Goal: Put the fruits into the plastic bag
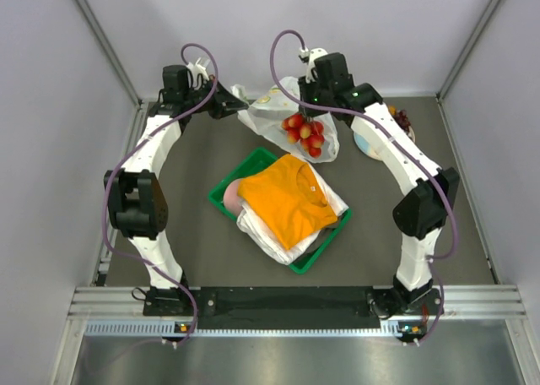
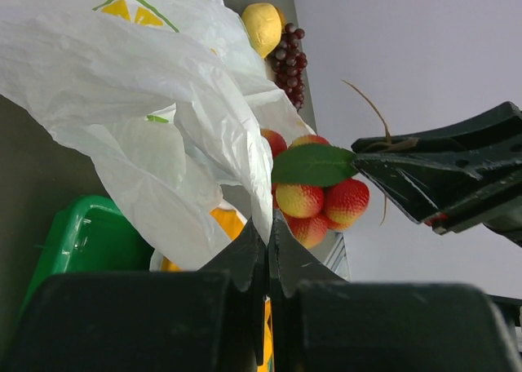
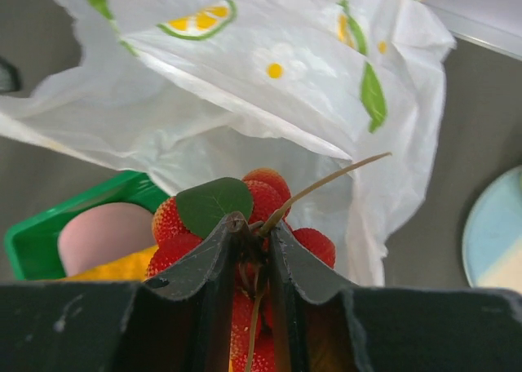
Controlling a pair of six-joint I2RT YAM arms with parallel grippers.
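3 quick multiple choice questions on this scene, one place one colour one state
1. Where is the orange garment? A in the green tray B over an arm C in a gripper
2. Colour of the fruit cluster in the right gripper? A purple B red C yellow
3. The left gripper is: A wide open B shut on the plastic bag C shut on the garment
Key: 1 A, it lies in the tray; 2 B, red berries; 3 B, it pinches the bag's edge.
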